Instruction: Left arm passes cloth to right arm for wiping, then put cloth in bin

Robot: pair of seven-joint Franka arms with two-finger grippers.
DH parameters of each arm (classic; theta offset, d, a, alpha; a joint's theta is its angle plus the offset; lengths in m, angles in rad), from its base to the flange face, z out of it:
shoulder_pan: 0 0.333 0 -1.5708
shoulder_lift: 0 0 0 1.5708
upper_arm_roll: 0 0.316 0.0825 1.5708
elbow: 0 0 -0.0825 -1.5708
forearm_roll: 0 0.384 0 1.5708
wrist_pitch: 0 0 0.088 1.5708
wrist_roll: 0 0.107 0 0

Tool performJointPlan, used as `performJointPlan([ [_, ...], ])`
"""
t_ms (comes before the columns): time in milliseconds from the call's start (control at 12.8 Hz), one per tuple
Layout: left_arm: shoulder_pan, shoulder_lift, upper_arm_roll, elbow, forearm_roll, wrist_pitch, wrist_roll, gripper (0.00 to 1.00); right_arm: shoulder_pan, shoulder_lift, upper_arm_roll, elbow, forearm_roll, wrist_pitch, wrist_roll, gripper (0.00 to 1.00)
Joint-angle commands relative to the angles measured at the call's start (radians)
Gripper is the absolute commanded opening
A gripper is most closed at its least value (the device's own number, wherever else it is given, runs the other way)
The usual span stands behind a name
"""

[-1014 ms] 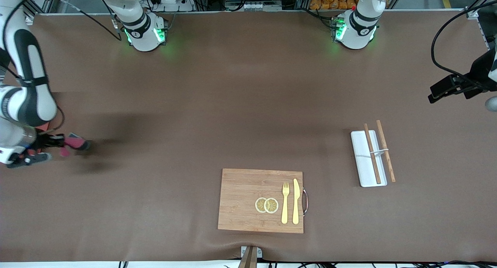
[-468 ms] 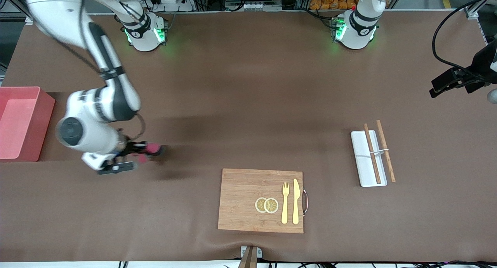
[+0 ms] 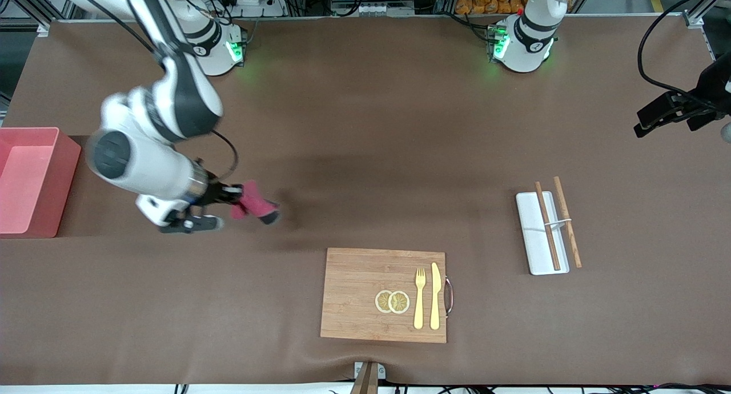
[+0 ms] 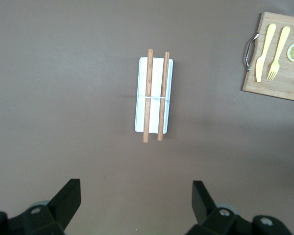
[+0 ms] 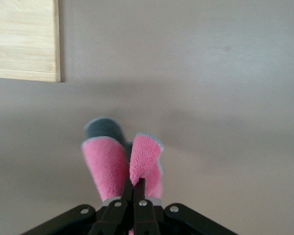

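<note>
Desk: brown mat covering the whole desk (image 3: 365,125), with both arm bases along its edge farthest from the front camera.
Bin: pink plastic tub (image 3: 31,180) at the right arm's end of the desk, open side up, nothing visible inside.
Right tool: right tool (image 3: 233,198) well up in the air over bare mat between the bin and the wooden cutting board, its fingers pinched tight on the cloth.
Cloth: crimson-pink terry cloth (image 3: 255,202) sticking out from the right tool's tips, folded over so its dark grey reverse shows at the end; in the right wrist view the cloth (image 5: 122,161) bunches in two pink lobes right at the clamped fingertips (image 5: 135,196); it hangs clear of the mat.
Cutting board: wooden cutting board (image 3: 357,285) with a metal handle, lying nearer the front camera than the cloth, near the middle of the desk's length.
On the board: two lemon slices (image 3: 392,301) touching each other, with a yellow fork (image 3: 420,298) and a yellow knife (image 3: 435,296) side by side just beside them.
Tray: white rectangular tray (image 3: 537,240) toward the left arm's end of the desk, well apart from the board.
Chopsticks: wooden chopsticks (image 3: 558,225), one lying along the tray, the other along its edge, joined by a thin band.
Left tool: left tool (image 4: 137,205) up in the air at its own end of the desk, fingers spread wide and holding nothing; the arm waits.
</note>
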Motion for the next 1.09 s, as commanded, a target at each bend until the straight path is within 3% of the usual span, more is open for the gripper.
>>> performJointPlan([
  [0,-0.009,-0.029,0.007,-0.027,0.013,0.001,0.006,1.00,-0.124,-0.059,0.002,0.093,0.013,-0.169,-0.127,0.00],
  [234,-0.006,-0.017,0.007,-0.024,0.008,0.002,0.008,1.00,-0.306,-0.055,0.003,0.185,-0.072,-0.272,-0.386,0.00],
  [468,-0.007,-0.017,0.002,-0.024,0.007,0.001,0.008,1.00,-0.506,-0.045,0.003,0.195,-0.096,-0.271,-0.692,0.00],
  [702,-0.006,-0.017,0.002,-0.024,0.007,0.002,0.008,1.00,-0.676,-0.001,0.002,0.195,-0.134,-0.258,-0.857,0.00],
  [1014,-0.006,-0.020,0.002,-0.022,0.007,0.002,0.008,1.00,-0.822,0.091,0.002,0.210,-0.241,-0.109,-1.003,0.00],
])
